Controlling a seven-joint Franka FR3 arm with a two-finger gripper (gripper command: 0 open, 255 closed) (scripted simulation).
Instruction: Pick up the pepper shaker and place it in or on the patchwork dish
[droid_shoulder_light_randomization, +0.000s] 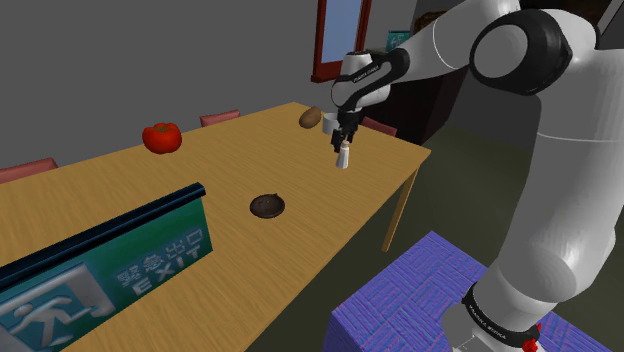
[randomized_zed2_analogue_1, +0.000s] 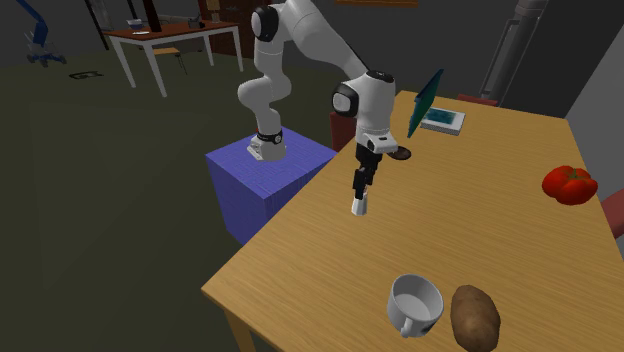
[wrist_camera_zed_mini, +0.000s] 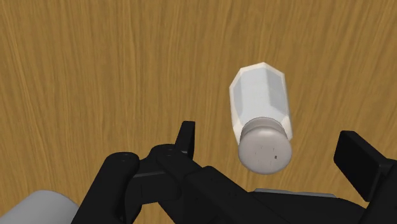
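Left to right in the shoulder view: exit sign on the table, tomato behind it, then the small dark dish mid-table and a potato by the far edge. The shaker stands upright near the right-hand corner, well apart from the dish. The gripper hangs right over it, fingers spread either side of the cap, not touching.
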